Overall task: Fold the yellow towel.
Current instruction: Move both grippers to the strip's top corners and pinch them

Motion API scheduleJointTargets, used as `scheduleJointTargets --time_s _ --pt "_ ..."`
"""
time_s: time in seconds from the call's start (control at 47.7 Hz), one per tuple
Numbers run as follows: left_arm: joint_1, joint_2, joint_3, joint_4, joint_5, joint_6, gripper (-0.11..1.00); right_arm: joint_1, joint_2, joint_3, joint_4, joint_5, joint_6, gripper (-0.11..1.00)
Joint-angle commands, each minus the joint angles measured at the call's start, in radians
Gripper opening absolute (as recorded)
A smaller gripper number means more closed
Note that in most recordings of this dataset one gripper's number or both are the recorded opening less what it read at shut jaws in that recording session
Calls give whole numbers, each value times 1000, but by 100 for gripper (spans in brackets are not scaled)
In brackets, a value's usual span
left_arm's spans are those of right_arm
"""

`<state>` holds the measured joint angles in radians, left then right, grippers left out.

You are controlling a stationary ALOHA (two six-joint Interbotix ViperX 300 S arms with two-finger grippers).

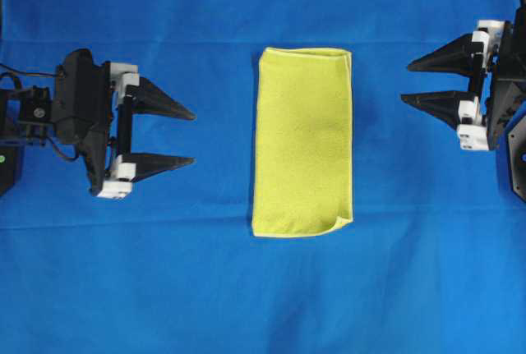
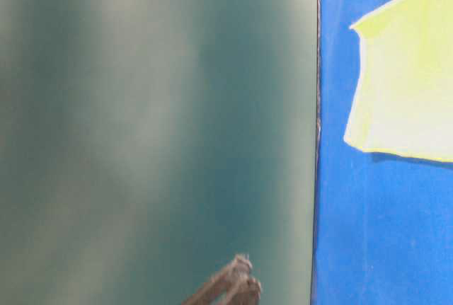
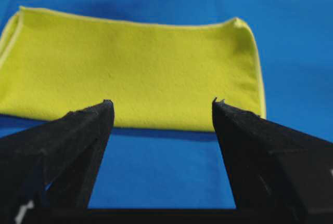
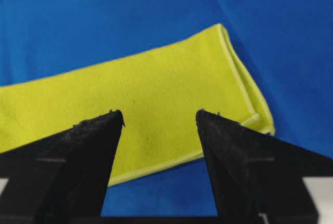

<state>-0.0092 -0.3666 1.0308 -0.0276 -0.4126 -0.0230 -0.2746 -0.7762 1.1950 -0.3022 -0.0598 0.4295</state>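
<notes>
overhead exterior view first, from the biggest thing down: the blue cloth surface (image 1: 263, 296) covers the whole workspace, flat and smooth, which gives the towel an even bed to lie on. at its middle lies the yellow towel (image 1: 303, 142), a tall narrow rectangle rather than a square. two layers show at its right edge in the right wrist view, so i judge that one fold is already made and the doubled edges sit on the right with the folded crease on the left. the lower right corner lifts and curls a little, so the layers are not perfectly matched there.

the left gripper (image 1: 194, 136) sits to the left of the towel, well apart from it, its jaws spread wide and pointing toward the towel, holding nothing. the right gripper (image 1: 404, 81) sits to the right, also well apart, jaws wide apart and empty. both wrist views look between bare fingertips at the towel beyond, nothing pinched. standing off on either side like this probably leaves the towel free to settle; a second fold would call for either arm to come in again, and the loose corner might slip.

no containers are in view: no bin, tray or box, and nothing rests on the towel. the table-level view gives only a blurred greenish plane, the blue cloth, one pale end of the towel and a brownish two-pronged tip at the bottom.
</notes>
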Motion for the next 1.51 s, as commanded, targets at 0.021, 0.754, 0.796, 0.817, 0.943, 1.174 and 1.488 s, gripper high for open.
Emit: scheduleJointTargets --time_s 0.021,0.754,0.796,0.817,0.943,1.174,1.488 --pt "31 31 -61 -2 -6 3 73 -38 23 -52 8 15 -2 62" --pt "310 515 -383 0 38 25 73 -173 676 -308 -63 15 -17 62" --pt "319 543 -396 0 37 25 73 -179 701 -313 -63 2 -17 62" --pt "322 557 -400 0 35 25 73 -183 712 -314 -63 -5 -17 62" --pt "337 634 -430 2 11 25 73 -212 775 -318 -63 -51 -17 62" --pt "368 701 -445 0 -3 25 72 -238 831 -322 -63 -69 -23 61" --pt "379 701 -431 3 -3 35 40 -239 841 -318 -84 -71 -32 16"
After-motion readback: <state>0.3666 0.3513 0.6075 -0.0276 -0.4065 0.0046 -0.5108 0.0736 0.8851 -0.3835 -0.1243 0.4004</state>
